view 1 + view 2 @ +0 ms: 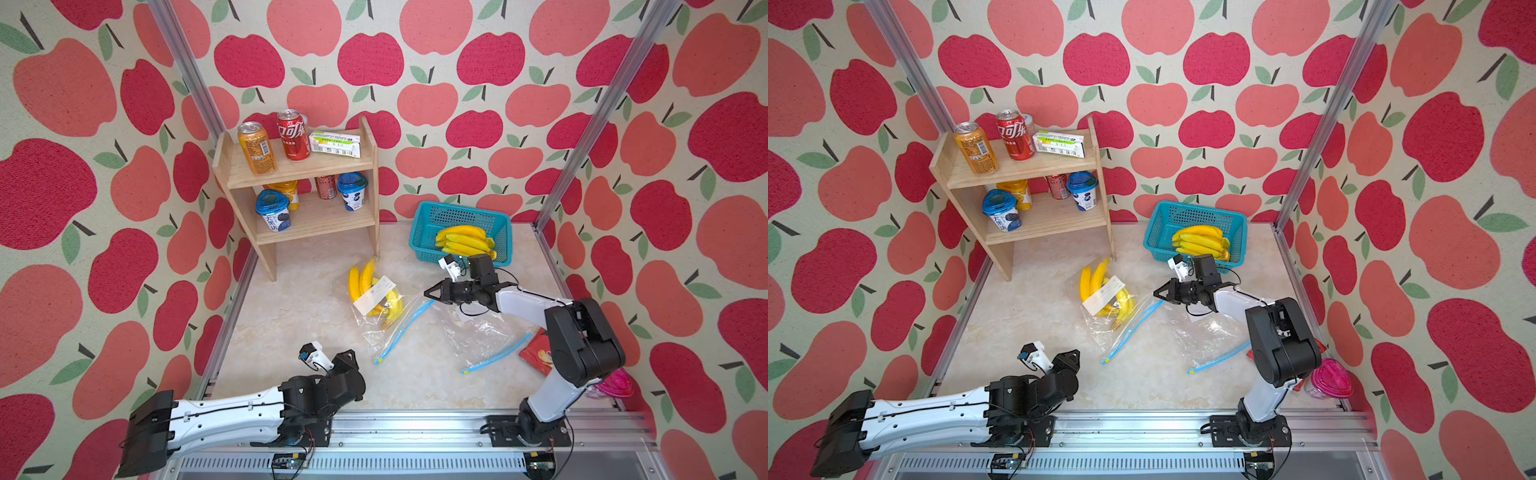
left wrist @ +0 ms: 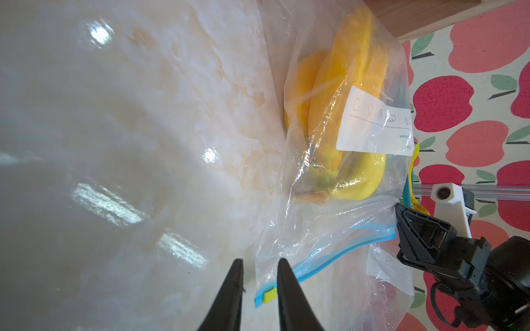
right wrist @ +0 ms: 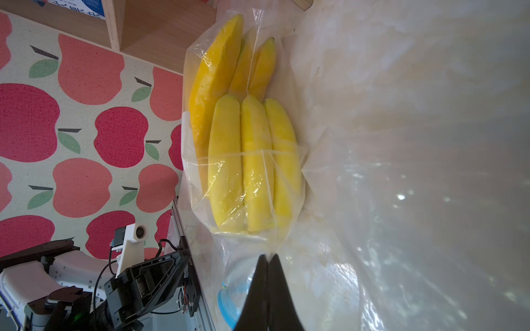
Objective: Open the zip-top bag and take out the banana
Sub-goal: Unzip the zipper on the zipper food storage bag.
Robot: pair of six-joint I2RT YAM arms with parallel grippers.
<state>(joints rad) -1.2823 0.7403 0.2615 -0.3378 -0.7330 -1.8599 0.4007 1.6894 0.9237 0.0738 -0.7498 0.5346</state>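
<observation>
Zip-top bag (image 1: 376, 334) holding bananas (image 1: 365, 276), second bag (image 1: 478, 332) beside, red can (image 1: 294, 135) lettered 可口可乐, cup (image 1: 273, 210) lettered 大果粒, left gripper (image 2: 259, 260) jaws slightly parted, right gripper (image 3: 269, 256) jaws closed.

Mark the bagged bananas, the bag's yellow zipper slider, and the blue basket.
bagged bananas (image 1: 354, 284): in a top view, middle of one banana.
yellow zipper slider (image 2: 270, 295): left wrist view, centre of the tab.
blue basket (image 1: 461, 216): in a top view, far mesh wall.

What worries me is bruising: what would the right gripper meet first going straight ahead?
Probably the clear film of the zip-top bag, just ahead of the shut right gripper; the bananas lie inside, depth unclear.
</observation>
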